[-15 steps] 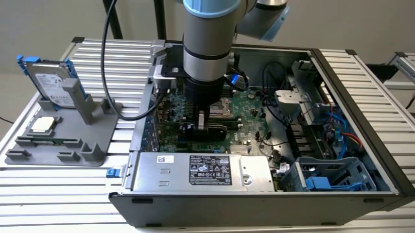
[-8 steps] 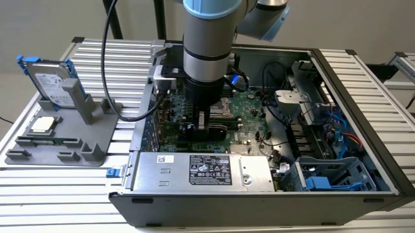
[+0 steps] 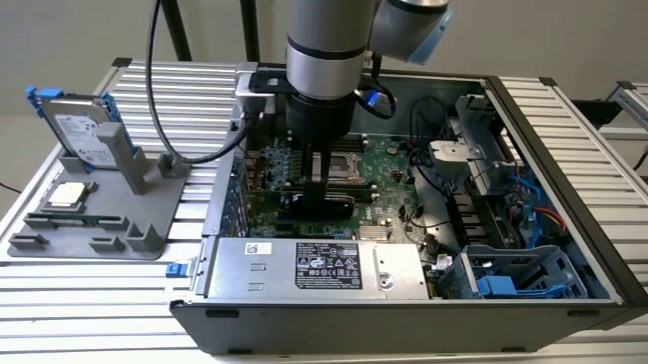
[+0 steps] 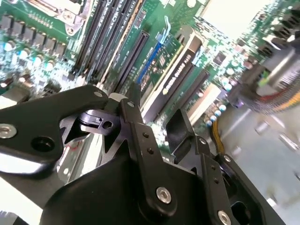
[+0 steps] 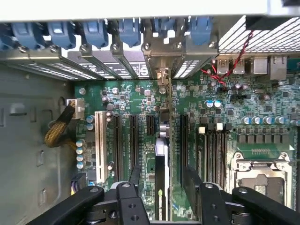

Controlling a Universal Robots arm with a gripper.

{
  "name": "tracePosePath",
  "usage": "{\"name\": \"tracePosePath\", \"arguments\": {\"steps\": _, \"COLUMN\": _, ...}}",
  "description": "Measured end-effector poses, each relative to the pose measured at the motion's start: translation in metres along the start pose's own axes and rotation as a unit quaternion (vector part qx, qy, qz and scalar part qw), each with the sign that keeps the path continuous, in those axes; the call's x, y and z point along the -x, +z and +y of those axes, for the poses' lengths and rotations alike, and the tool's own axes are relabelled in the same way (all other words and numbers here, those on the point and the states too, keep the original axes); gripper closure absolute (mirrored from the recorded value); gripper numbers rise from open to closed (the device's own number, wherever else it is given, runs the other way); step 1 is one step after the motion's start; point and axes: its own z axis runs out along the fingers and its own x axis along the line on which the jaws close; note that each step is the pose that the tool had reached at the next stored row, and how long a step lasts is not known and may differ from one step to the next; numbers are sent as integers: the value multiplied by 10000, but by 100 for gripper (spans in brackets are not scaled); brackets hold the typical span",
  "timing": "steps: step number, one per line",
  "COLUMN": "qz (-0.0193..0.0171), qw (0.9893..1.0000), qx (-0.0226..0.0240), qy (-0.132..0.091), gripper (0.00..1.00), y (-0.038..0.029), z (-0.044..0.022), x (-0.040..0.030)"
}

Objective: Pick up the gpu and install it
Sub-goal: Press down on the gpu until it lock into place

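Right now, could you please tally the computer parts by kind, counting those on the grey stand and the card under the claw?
hard drive, upright on the stand: 1
CPU chip, flat on the stand: 1
long green board, lying on the stand: 1
gpu, on edge at the motherboard slots: 1
Total: 4

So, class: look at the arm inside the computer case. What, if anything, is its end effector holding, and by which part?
The end effector holds nothing; its fingers are open, with a gap on each side of the gpu. The card stands on edge over the motherboard slots.
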Motion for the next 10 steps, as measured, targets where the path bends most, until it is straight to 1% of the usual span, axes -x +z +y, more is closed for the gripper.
{"name": "tracePosePath", "arguments": {"steps": 1, "qz": 0, "qw": 10000, "qx": 0, "qy": 0, "gripper": 0, "y": -20, "z": 0, "x": -1}}
{"name": "tracePosePath", "arguments": {"steps": 3, "qz": -1, "qw": 10000, "qx": 0, "qy": 0, "gripper": 0, "y": -31, "z": 0, "x": -1}}
{"name": "tracePosePath", "arguments": {"steps": 4, "qz": -1, "qw": 10000, "qx": -1, "qy": 0, "gripper": 100, "y": -31, "z": 0, "x": -1}}
{"name": "tracePosePath", "arguments": {"steps": 10, "qz": 0, "qw": 10000, "qx": 0, "qy": 0, "gripper": 100, "y": -32, "z": 0, "x": -1}}
